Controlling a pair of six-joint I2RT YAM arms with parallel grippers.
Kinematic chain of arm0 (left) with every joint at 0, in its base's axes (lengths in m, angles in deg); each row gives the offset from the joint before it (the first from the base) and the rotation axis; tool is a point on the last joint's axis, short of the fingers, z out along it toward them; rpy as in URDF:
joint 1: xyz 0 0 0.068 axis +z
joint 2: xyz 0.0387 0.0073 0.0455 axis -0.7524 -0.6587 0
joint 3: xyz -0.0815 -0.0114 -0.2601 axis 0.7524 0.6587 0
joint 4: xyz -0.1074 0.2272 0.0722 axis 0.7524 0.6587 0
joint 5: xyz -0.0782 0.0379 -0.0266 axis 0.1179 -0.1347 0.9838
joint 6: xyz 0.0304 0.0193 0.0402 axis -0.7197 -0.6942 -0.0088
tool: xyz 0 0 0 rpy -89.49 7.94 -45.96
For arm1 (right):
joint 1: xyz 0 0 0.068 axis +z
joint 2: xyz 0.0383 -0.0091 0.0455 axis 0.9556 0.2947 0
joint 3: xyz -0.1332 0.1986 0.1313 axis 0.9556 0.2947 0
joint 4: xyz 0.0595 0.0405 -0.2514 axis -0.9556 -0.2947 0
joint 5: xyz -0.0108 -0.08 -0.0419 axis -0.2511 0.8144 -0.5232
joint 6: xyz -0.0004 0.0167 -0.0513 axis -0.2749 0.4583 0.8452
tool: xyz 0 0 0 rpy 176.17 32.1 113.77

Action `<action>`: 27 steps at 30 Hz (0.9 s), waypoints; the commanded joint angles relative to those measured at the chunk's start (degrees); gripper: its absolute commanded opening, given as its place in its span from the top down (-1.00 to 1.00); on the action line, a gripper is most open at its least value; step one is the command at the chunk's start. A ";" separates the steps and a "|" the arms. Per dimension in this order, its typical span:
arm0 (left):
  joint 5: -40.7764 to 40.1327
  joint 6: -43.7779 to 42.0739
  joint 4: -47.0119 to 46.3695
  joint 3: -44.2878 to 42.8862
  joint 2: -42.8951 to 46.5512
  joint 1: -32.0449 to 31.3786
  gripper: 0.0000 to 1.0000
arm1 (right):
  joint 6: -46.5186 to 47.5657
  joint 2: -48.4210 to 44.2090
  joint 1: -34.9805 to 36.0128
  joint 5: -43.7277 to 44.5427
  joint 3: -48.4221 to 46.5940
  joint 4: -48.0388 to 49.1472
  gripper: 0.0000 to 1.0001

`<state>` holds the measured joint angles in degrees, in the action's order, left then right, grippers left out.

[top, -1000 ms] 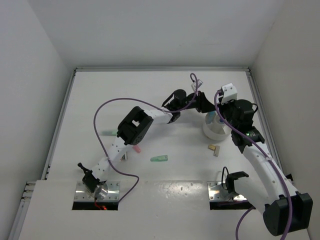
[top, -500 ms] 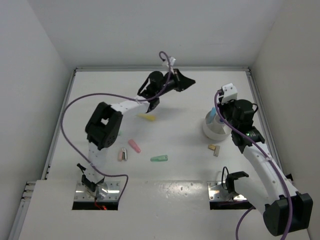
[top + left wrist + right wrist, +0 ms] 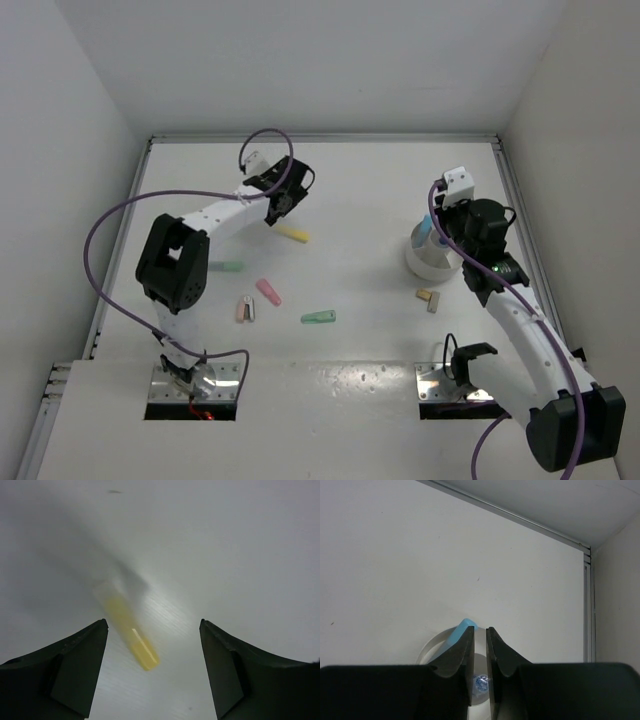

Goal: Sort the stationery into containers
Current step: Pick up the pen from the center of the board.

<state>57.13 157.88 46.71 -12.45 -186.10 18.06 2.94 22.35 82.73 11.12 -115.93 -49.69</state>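
Fingers on the left hang wide apart and empty over the yellow stick, which lies flat on the table towards its far left, slanted across the gap between them rather than square to it. My worry is that slant. If they close as they stand, one tip could catch an end and spin or flick the stick away; the smeared wrist view also makes the line-up hard to trust.

Right fingers are almost together above the white tub. A blue-capped thing shows low between them, but I cannot tell whether it is pinched. A blue stick leans on the tub's rim, so a careless descent might knock it out or shove the tub.

Loose on the table, from the left, are a green stick, two pink pieces, a second green stick and a tan block just near of the tub. Nothing blocks the reach to the yellow stick. The right arm over the tub would probably obstruct any delivery there.
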 commanded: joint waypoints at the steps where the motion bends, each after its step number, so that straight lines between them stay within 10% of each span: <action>1: -4.73 8.69 13.97 -2.14 -0.95 0.95 -0.59 | -0.34 -0.50 -0.20 -0.98 0.01 2.47 0.70; 27: 1.68 10.18 15.12 -8.46 -14.39 4.46 -0.52 | 0.19 -2.09 -0.20 -0.45 0.54 2.47 0.70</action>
<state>58.72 167.43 61.14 -19.59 -200.06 22.19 2.98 21.13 82.73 11.06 -115.62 -49.69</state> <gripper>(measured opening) 0.762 0.153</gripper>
